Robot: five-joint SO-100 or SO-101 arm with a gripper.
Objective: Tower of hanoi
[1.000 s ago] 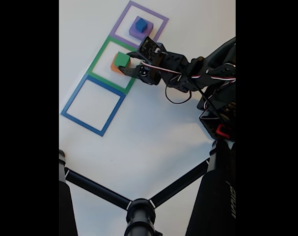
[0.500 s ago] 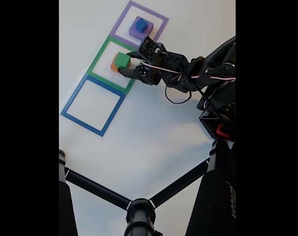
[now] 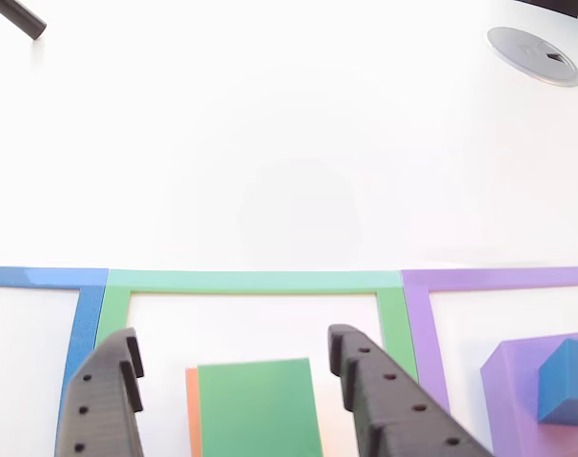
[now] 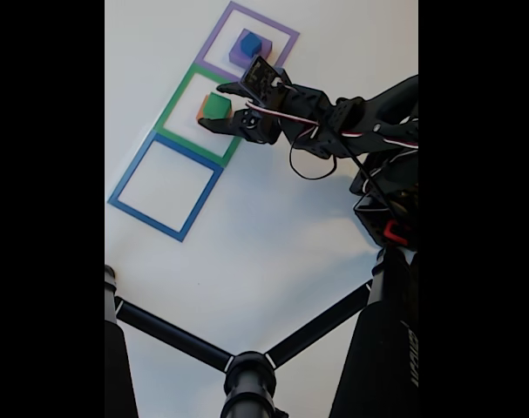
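Here we start with the white surface (image 4: 247,244), which carries three square outlines in a row; we take the green outline (image 3: 255,281) as our landmark. Inside it sits the orange block (image 4: 201,110) with the green block (image 3: 258,405) stacked on top. Just beside the green outline, within the purple outline (image 3: 503,278), the flat purple block (image 3: 508,395) bears the small blue cube (image 3: 567,381). On the other side, the blue outline (image 4: 164,185) encloses bare surface.

The end effector (image 3: 236,381) hangs over the green outline with its fingers spread wide, one on each side of the green block, apart from it and gripping nothing.

To do this step well, we judge the fingers should stay square to the green block's sides and stay open as they withdraw, so the move leaves the green block in place and the orange one undisturbed below. A straight lift would keep the stack from tipping.

Compared with a second ago in the fixed view, the arm has reached further over the green outline, and the fingers now straddle the block.
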